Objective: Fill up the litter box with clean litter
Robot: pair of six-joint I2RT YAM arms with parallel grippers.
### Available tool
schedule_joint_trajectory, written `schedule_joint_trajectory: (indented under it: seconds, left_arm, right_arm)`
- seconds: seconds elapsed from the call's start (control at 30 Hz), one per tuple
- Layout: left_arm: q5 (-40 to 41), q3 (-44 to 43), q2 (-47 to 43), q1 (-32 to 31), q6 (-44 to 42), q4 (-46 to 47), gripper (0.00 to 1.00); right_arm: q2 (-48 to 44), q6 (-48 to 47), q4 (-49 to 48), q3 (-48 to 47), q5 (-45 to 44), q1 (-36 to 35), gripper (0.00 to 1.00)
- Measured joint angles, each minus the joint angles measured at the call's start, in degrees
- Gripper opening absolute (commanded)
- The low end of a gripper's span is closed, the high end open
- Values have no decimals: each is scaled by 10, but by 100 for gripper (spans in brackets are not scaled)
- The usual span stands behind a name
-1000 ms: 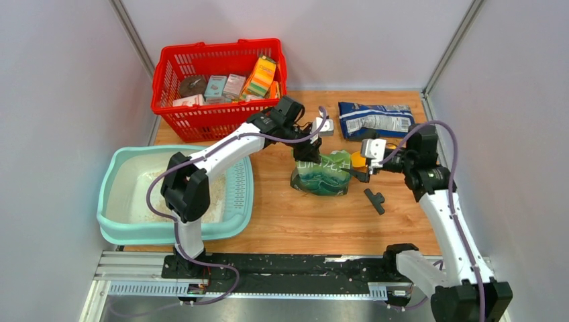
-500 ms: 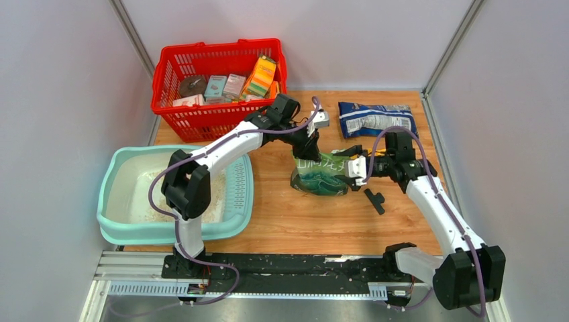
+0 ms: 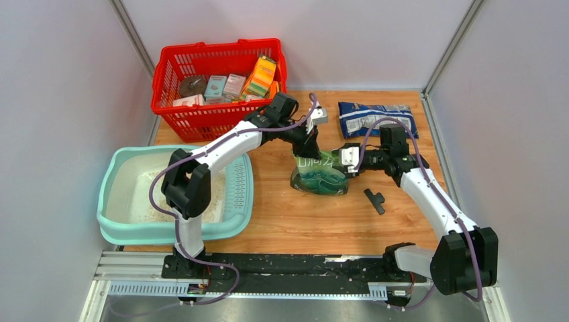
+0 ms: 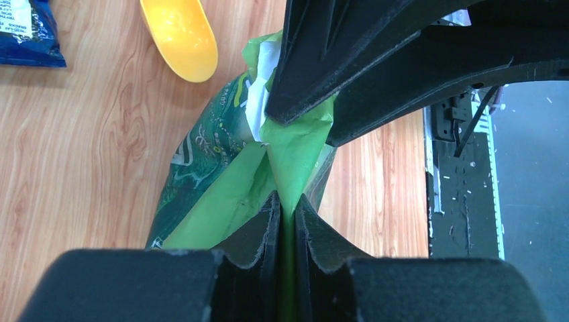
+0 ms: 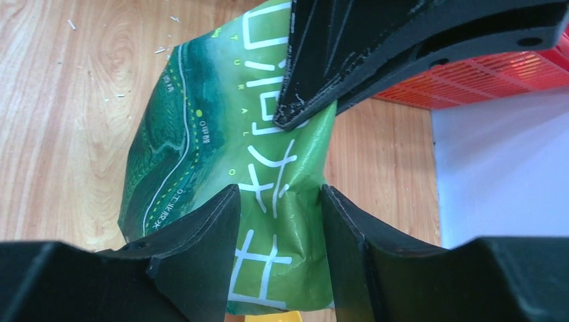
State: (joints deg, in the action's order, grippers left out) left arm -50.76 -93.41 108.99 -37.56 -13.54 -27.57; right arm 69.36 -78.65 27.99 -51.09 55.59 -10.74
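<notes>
The pale teal litter box (image 3: 111, 174) sits at the left, with a thin layer of clean litter (image 3: 164, 201) on its white floor. A green printed bag (image 3: 322, 178) stands mid-table. My left gripper (image 3: 310, 151) is shut on the bag's top edge, and the left wrist view shows the light green film (image 4: 295, 144) pinched flat between the fingers of the left gripper (image 4: 285, 201). My right gripper (image 3: 337, 161) reaches in from the right. In its wrist view the right gripper (image 5: 280, 191) stands open, straddling a fold of the bag (image 5: 221, 114), which fills the gap and creases against one finger.
A red mesh basket (image 3: 218, 77) of boxes stands at the back left. A blue snack bag (image 3: 374, 119) lies at the back right, and a yellow scoop (image 4: 181, 33) lies beside the green bag. A small black part (image 3: 374, 199) lies on the wood to the right of the bag.
My right arm has swung left from beside the bag, and its jaws have narrowed around the bag's right side. The left gripper has kept its hold on the bag's top.
</notes>
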Motion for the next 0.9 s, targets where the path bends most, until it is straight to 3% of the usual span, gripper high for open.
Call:
schedule_joint_trajectory:
  seconds: [0.3,0.47,0.6,0.7,0.83,0.9]
  left_arm:
    - [-4,2,0,2,6,8,15]
    - [-5,4,0,2,8,13,15]
    - [-9,8,0,2,9,18,16]
    - [-12,11,0,4,9,24,23]
    - [-22,19,-3,10,9,29,40]
    - [-25,24,-11,16,-10,20,43]
  right_arm:
    - [0,59,-49,9,-22,8,55]
    - [0,74,-51,12,-26,11,42]
    - [12,86,-34,6,-21,16,40]
    - [18,88,-22,-1,-16,20,35]
    - [28,99,5,-12,-11,30,17]
    - [41,113,21,-25,-6,37,13]
